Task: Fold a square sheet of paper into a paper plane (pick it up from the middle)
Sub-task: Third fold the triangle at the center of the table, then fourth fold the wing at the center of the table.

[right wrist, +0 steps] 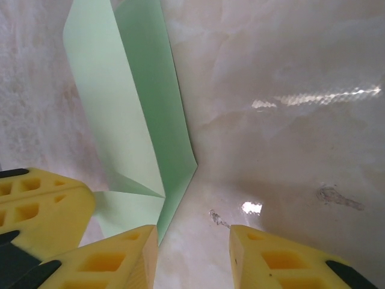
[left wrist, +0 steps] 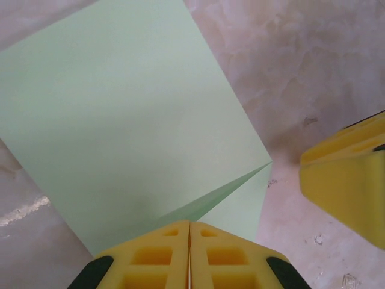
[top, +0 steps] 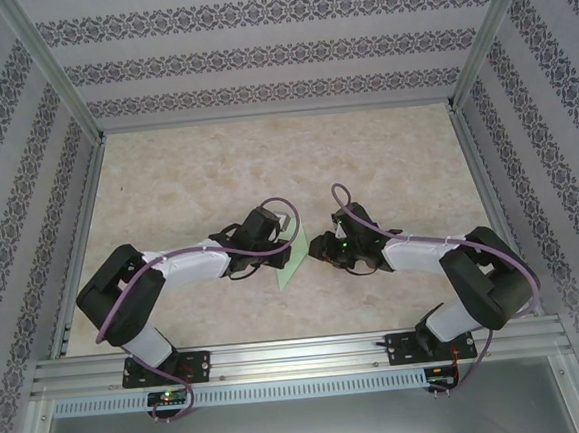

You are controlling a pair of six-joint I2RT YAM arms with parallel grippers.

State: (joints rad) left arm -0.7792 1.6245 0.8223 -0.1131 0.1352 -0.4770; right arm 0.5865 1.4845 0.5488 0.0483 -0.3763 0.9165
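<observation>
Flat, bright overhead light fills the scene, leaving only faint, soft shadows beneath the arms (top: 188, 265) on the marbled table (top: 266, 168). In the right wrist view, white glare streaks the glossy tabletop. One flap of the folded sheet of paper (right wrist: 162, 120) falls into darker green shade. The yellow fingers (right wrist: 283, 259) of the right gripper (right wrist: 192, 232) look slightly soft close to the lens.

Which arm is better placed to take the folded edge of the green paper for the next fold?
Right, most likely. The right gripper is open, empty and close beside the folded edge of the green paper, while the left gripper is shut on that sheet and looks needed to hold it.
</observation>
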